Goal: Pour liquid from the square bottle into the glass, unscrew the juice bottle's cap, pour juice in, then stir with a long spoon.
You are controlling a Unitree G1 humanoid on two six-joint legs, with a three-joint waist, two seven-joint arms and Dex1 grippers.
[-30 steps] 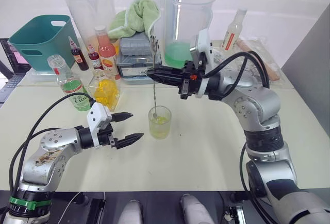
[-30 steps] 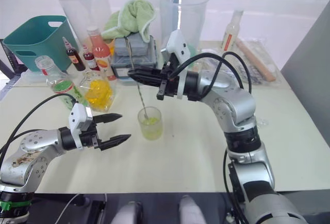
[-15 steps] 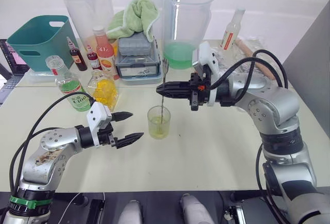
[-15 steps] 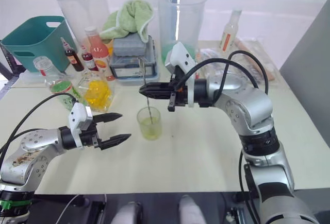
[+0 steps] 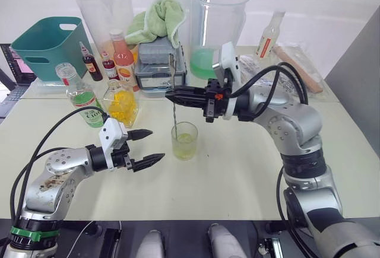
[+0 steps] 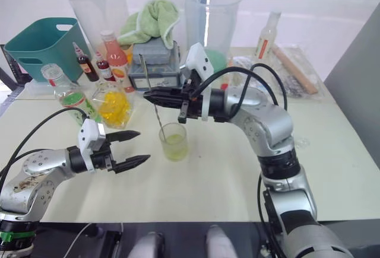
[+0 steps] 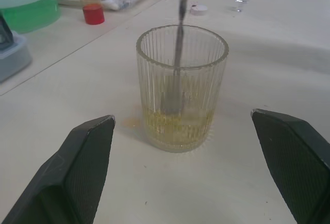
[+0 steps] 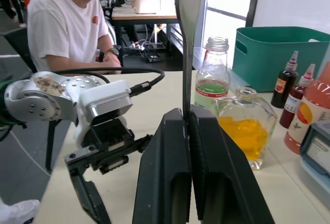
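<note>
The thin silver long spoon (image 5: pixel 174 101), pinched in the closed right tool (image 5: pixel 168 95), was best circled gently inside the small ribbed clear glass (image 5: pixel 184 140); the left tool (image 5: pixel 148 146) hovered wide open, empty.

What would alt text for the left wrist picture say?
A ribbed glass holding a little yellowish liquid stands on a pale table, a thin metal spoon dipping into it. The open left gripper has a black finger at each side.

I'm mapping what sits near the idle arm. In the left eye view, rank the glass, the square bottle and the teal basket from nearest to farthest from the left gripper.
1. The glass, just ahead of the left gripper, toward the table's middle.
2. The square bottle, farther back.
3. The teal basket, at the far left corner.
</note>
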